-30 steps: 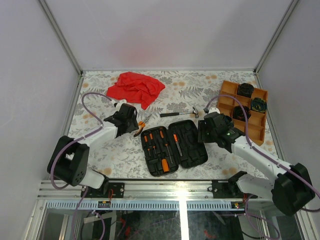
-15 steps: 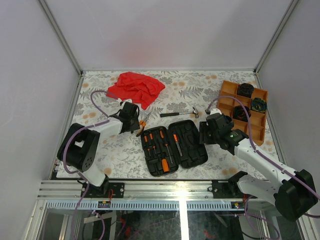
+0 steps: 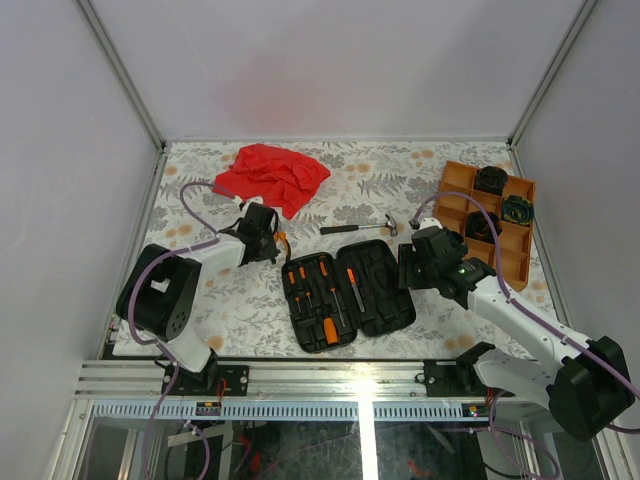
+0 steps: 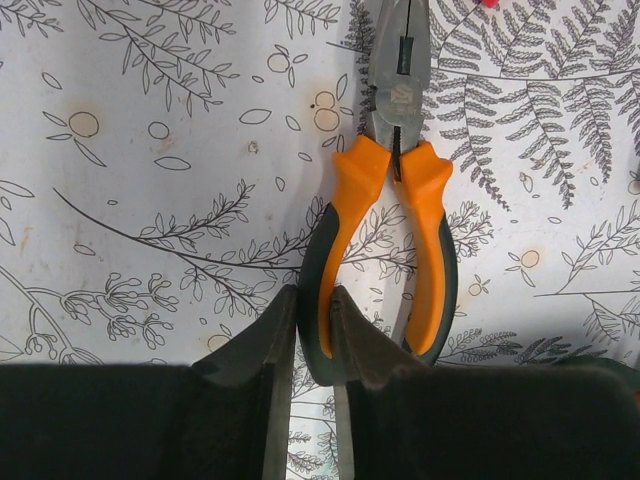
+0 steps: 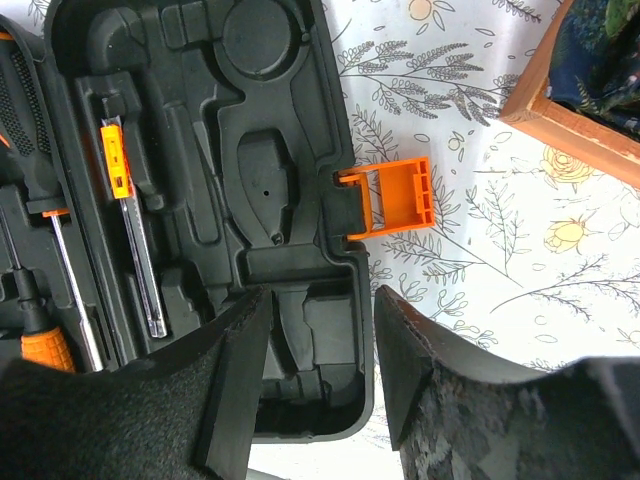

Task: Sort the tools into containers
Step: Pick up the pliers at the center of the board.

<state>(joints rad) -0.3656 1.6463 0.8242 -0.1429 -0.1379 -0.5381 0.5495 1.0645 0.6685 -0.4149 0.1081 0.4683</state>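
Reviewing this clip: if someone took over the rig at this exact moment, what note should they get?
Left gripper: shut on one handle of the pliers, which lie on the table left of the case.
Right gripper: open, holding nothing, over the tool case near its orange latch.
Done: screwdrivers sit in the case; four coiled bundles sit in the orange tray.
Left: the pliers and the hammer, which lies on the table behind the case, probably go into the case's free slots.
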